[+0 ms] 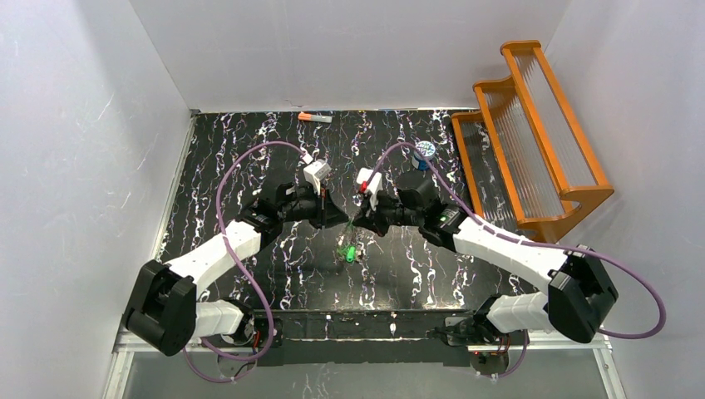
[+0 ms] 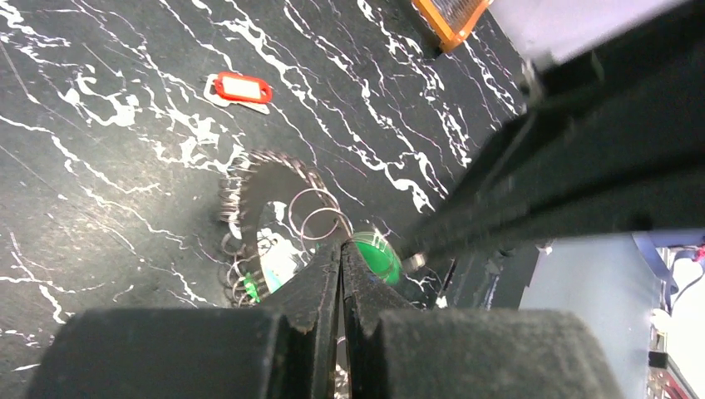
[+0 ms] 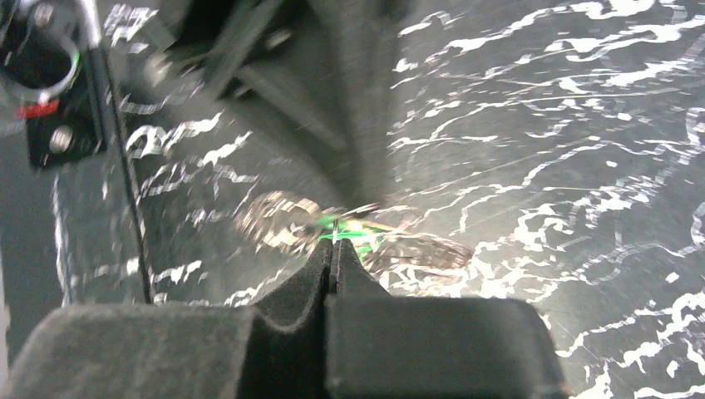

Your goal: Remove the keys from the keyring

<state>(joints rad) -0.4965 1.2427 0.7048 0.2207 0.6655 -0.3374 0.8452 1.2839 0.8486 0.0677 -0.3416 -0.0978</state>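
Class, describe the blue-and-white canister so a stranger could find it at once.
Start at the orange rack on the right of the table. Just left of its leftmost step stands the canister. It is round, blue and white, unlike the long orange-and-grey stick at the far edge.

table [image 1: 416,274]: black, white-veined | keyring [image 2: 270,170]: dark grey | keys [image 2: 376,256]: green, red | rack [image 1: 582,197]: orange

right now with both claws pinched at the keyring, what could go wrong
1. The left claw and right claw are both shut, tips nearly meeting beside a green key. A pull apart could slip off or fling that key.
2. The keyring looks tilted up, not flat. A lost grip would likely drop it.
3. The right wrist view is blurred, so what that claw pinches is unclear.
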